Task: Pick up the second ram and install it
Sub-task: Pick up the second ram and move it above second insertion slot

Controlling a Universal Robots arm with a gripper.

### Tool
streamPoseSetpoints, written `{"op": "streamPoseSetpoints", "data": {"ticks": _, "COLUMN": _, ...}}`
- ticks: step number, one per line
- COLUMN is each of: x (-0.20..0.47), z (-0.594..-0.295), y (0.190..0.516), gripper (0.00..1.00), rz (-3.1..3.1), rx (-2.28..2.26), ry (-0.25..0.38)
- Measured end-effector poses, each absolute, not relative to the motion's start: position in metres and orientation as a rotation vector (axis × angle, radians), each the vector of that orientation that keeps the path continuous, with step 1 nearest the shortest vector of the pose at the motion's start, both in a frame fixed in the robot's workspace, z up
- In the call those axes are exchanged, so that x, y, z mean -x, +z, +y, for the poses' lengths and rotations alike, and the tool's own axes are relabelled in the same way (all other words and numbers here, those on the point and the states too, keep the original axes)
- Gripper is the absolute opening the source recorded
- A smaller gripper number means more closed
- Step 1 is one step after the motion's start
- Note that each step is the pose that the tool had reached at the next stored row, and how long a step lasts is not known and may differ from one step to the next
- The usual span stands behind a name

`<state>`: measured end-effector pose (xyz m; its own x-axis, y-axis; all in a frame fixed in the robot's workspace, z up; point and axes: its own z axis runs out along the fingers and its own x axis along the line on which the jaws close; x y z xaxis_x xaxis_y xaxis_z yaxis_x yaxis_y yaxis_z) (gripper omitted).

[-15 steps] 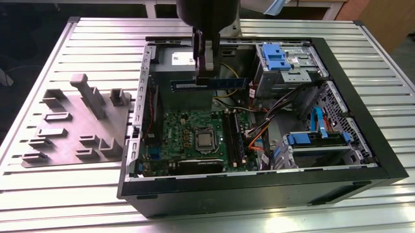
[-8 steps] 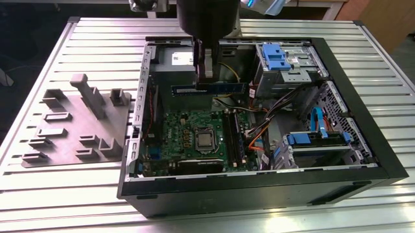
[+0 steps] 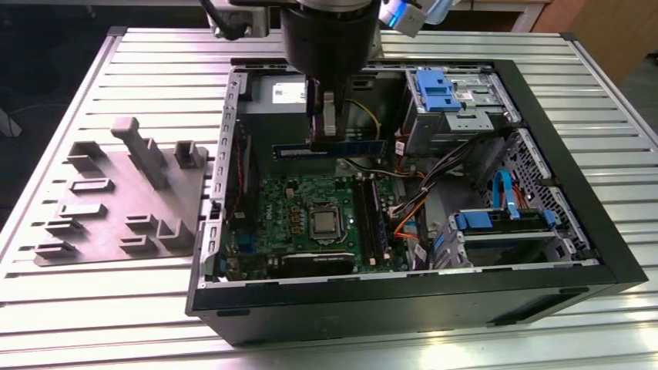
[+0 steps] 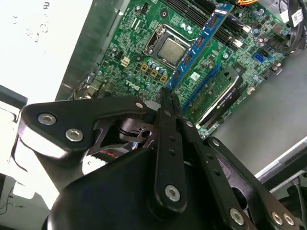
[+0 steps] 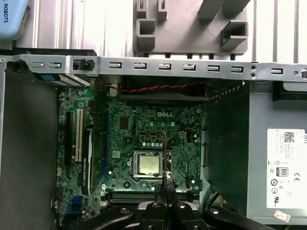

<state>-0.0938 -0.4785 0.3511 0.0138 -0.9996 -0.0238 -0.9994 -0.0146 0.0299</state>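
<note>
The gripper (image 3: 327,139) has its fingers clamped on the second ram (image 3: 360,146) near mid-length, holding it on edge above the motherboard (image 3: 293,204). In the exterior view its long axis runs 9 to 3 o'clock. The memory slots (image 3: 370,220) lie toward 5 o'clock and run 12 to 6, crosswise to it.

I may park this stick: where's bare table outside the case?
Bare slatted metal table lies below the black computer case in the exterior view, and around the grey moulded fixture tray at that view's left. Crowded inside the case: green motherboard, cables, drive cages, the gripper holding the blue-green ram strip.
</note>
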Motion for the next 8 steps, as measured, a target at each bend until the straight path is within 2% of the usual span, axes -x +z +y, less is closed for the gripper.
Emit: {"op": "streamPoseSetpoints", "data": {"ticks": 8, "x": 0.094, "z": -0.479, "y": 0.337, "gripper": 0.11, "rz": -2.202, "rx": -2.233, "ry": -0.059}}
